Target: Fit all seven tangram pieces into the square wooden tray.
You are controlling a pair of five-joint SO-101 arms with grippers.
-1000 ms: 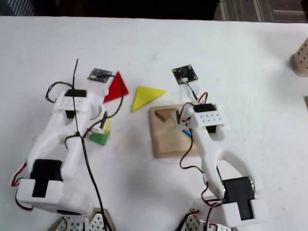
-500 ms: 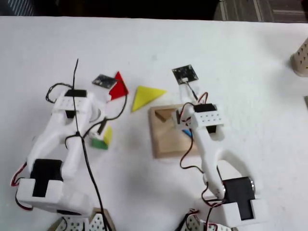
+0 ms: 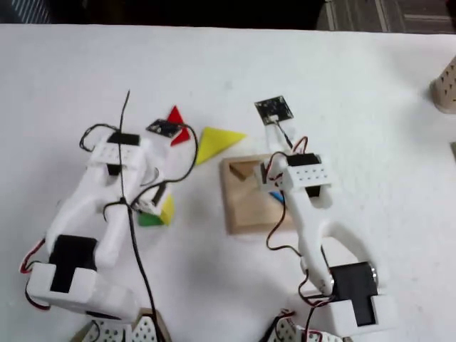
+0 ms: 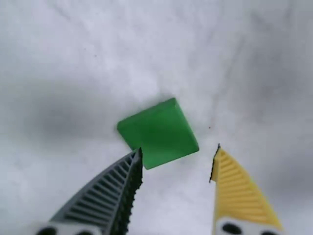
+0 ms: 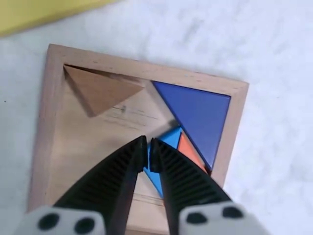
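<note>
Four tangram pieces (image 5: 195,115) seated in square wooden tray (image 5: 146,72). Outside: flat green square (image 4: 157,133) under left gripper (image 4: 178,151), jaws parted; yellow triangle (image 3: 216,142); red triangle (image 3: 174,115). Above tray, right gripper (image 5: 148,142), jaws pinched together.

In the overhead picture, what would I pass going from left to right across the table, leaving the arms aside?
green square → red triangle → yellow triangle → wooden tray → pale holed block at the right edge.
</note>
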